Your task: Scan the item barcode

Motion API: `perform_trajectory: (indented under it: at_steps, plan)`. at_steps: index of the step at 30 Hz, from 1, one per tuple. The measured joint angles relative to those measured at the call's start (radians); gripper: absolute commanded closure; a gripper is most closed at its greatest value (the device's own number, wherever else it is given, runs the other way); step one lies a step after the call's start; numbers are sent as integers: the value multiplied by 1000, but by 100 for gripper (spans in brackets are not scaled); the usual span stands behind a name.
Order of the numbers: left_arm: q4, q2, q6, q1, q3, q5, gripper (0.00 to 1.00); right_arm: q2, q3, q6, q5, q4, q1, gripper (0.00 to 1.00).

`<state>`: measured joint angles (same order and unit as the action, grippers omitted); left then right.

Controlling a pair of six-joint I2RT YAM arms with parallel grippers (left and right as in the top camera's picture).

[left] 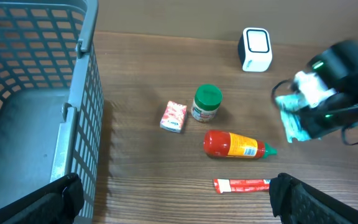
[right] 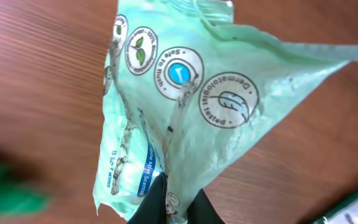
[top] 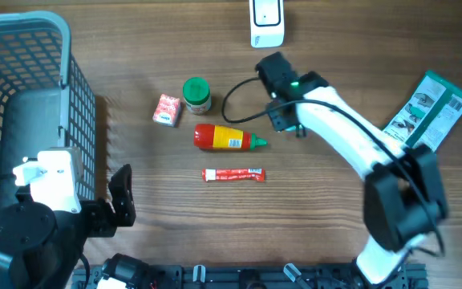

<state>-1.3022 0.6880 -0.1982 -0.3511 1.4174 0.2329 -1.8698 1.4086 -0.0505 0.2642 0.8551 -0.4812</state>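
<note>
Seen from overhead, the wooden counter [top: 335, 32] carries a grey basket [top: 22, 88] at 9 o'clock and a green printed packet [top: 427, 112] at 2 o'clock. The right tool [right: 174, 205] is pinched shut on a corner of a pale green wipes pack [right: 179, 112], held off the counter just below the white scanner [top: 267, 20] at 12 o'clock. The step in hand looks like presenting the pack to the scanner. No barcode shows on the face toward the wrist camera, so the next move probably calls for turning the coded side to the scanner window. Round seals read "Dermatologist tested" and, apparently, "Safe to flush"; the smaller print is too crumpled to read. The left tool [left: 176, 190] waits at 8 o'clock, spread wide and empty. Near centre lie a red bottle [top: 227, 138], a red tube [top: 233, 174], a green-lidded jar [top: 196, 95] and a small red carton [top: 167, 110].
</note>
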Motion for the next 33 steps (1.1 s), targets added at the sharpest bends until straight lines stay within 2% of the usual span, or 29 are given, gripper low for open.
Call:
perform_trajectory:
  at_steps: [5,12,17,23,27,30,33]
  plan:
    - [27,0,0,0,0,1,0,171,0,174,-311,3,13,96]
    - [-1,0,0,0,0,1,0,186,0,392,-705,20,25,96]
    - [-1,0,0,0,0,1,0,186,0,547,-1098,103,162,96]
    - [-1,0,0,0,0,1,0,173,0,639,-1429,203,274,96]
    - [-1,0,0,0,0,0,0,109,0,631,-1598,263,291,96]
    - [-1,0,0,0,0,0,0,47,-2,614,-1651,327,299,96]
    - [29,2,29,0,-5,-71,0,11,-7,686,-1633,514,298,96]
